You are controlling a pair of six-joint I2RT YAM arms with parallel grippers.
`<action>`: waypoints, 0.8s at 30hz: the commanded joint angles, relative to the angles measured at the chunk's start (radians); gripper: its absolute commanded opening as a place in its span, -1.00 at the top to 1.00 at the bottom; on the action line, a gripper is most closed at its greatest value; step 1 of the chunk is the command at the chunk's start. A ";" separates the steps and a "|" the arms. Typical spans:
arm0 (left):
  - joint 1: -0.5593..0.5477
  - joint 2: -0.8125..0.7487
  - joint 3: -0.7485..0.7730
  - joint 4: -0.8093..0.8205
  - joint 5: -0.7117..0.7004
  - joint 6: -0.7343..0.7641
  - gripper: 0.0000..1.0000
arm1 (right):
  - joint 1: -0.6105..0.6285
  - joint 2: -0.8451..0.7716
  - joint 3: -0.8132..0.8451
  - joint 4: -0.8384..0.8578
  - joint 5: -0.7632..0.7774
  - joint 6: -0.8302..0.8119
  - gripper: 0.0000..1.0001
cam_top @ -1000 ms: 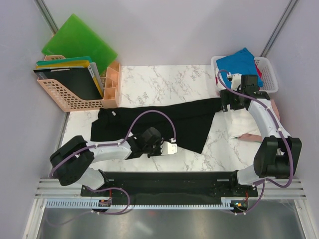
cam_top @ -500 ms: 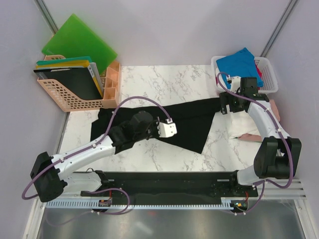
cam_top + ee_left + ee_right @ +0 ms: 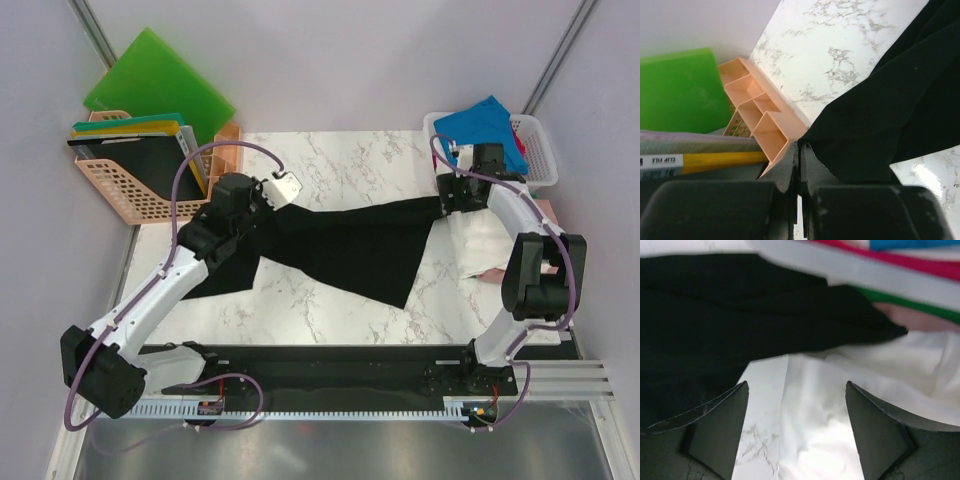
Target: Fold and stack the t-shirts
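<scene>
Black t-shirt (image 3: 350, 245) on marble table (image 3: 340, 165)

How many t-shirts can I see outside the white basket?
3. The black t-shirt spreads across the middle, the white t-shirt lies at the right, and a pink t-shirt peeks from under it. Others may be hidden beneath.

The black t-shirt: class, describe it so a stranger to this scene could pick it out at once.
On the marble table, look between the peach organiser on the left and the white basket on the right. The black t-shirt stretches across the middle, the only black cloth; its neighbours are a white cloth and a blue shirt.
</scene>
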 commanded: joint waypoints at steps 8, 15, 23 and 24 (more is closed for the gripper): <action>0.036 -0.083 -0.044 -0.021 0.039 -0.021 0.95 | 0.016 0.223 0.315 0.025 0.044 0.061 -0.66; 0.132 -0.049 0.016 -0.030 0.050 -0.017 0.96 | 0.044 0.194 0.296 -0.006 0.061 0.003 -0.65; 0.393 -0.045 0.071 -0.070 0.171 -0.026 0.95 | 0.108 0.077 0.207 -0.009 -0.079 -0.054 -0.52; 0.413 -0.043 0.059 -0.067 0.166 -0.023 0.96 | 0.128 0.061 0.182 -0.008 -0.071 -0.060 -0.53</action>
